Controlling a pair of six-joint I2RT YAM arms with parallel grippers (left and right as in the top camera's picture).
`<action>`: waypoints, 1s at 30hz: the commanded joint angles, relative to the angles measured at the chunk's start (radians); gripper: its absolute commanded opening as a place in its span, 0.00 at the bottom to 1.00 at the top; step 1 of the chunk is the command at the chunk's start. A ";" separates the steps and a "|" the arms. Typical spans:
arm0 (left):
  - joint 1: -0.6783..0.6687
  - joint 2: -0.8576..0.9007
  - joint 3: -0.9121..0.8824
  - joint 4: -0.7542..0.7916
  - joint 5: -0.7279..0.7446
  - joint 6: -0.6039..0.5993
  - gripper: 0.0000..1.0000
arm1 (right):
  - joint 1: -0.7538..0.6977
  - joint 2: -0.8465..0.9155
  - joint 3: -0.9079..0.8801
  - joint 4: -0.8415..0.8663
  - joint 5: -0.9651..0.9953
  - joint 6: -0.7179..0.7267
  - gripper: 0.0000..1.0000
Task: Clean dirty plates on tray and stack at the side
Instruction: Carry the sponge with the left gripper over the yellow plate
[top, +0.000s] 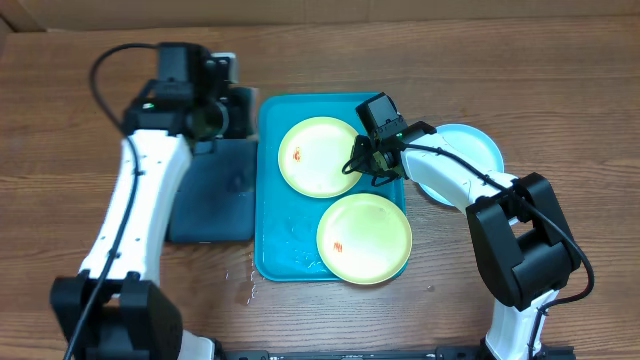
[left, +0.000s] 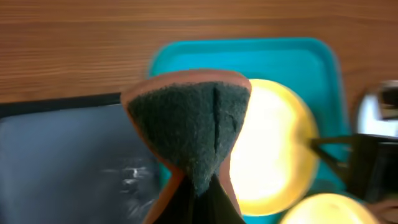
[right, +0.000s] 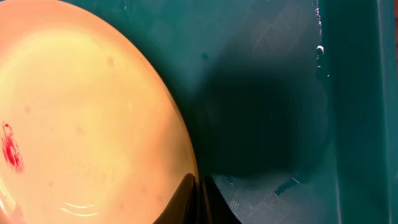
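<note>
Left hand (left: 198, 202) clenched on folded dark green sponge (left: 186, 118) by dark navy tray (top: 210, 205), right hand (right: 199, 202) pinching rim of round yellow-green plastic plate (top: 310, 155) in turquoise tray (top: 275, 235), light blue plate (top: 472, 150) outside

The large tray (top: 272, 215) lies mid-table (top: 560, 80), with the smaller tray (top: 212, 205) just beside it on the left. In the large tray, the far plate (top: 318, 155) lies toward the back and the near plate (top: 364, 238) at the front right, overlapping the right rim. The third plate (top: 475, 150) lies on the table right of the large tray, and the sponge (left: 189, 124) hangs over the smaller tray's right edge.
</note>
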 joint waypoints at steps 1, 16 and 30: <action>-0.087 0.067 0.027 0.024 0.080 -0.106 0.04 | -0.004 0.008 -0.011 0.005 0.000 0.008 0.04; -0.220 0.278 0.027 0.094 -0.122 -0.188 0.04 | -0.004 0.008 -0.011 0.002 -0.039 0.008 0.04; -0.220 0.330 0.024 0.090 -0.160 -0.164 0.04 | -0.004 0.008 -0.013 0.009 -0.035 0.007 0.18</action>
